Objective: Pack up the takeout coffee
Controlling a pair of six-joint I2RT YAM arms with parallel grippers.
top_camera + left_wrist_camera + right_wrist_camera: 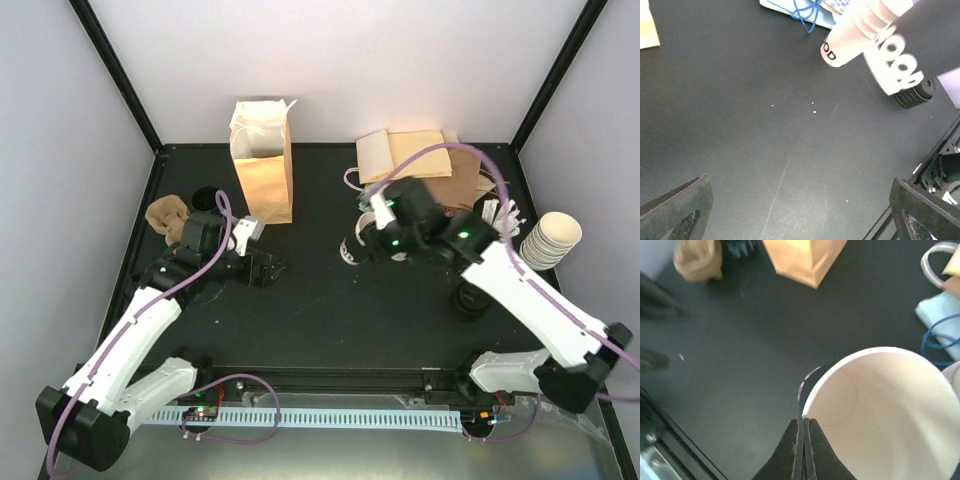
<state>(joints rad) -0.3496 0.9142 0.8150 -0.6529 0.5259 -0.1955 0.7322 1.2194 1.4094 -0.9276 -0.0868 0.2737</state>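
The takeout coffee cup, a black paper cup with white lettering, is open-topped with no lid on it. My right gripper is shut on its near rim and holds it tilted well above the mat; the cup is mid-table and blurred in the left wrist view. A dark round edge shows under the cup. The brown paper bag stands open at the back left. My left gripper is open over bare mat, its fingers wide apart and nothing between them.
A stack of black lids sits right of centre. Stacked lidless cups lie at the right edge. Flat paper bags are at the back right. Brown pulp trays are at the left by the left arm.
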